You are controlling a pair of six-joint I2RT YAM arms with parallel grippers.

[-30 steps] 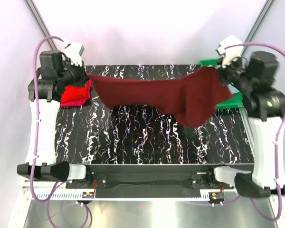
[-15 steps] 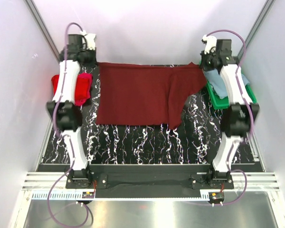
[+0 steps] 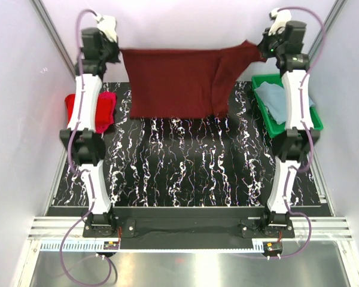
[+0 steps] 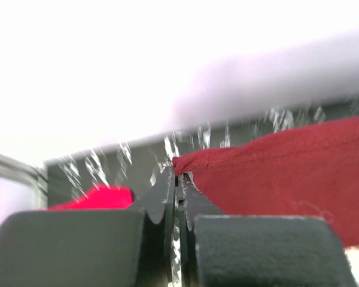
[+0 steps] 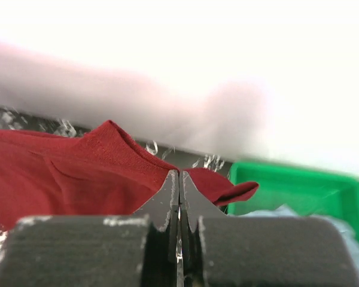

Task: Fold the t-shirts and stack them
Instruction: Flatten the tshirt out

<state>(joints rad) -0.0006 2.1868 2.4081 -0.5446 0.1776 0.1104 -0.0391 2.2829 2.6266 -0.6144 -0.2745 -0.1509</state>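
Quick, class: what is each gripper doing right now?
Left gripper: shut on the maroon t-shirt.
Right gripper: shut on the same maroon t-shirt.

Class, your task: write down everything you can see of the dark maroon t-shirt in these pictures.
The dark maroon t-shirt is soft, matte knit cloth with a stitched seam along its edge. It hangs spread wide like a curtain. Its top edge is pulled taut between the left claw and the right claw, each shut on an upper corner. Its right part is doubled over. The bottom hem hangs at the far side of the table; whether it touches there cannot be told.
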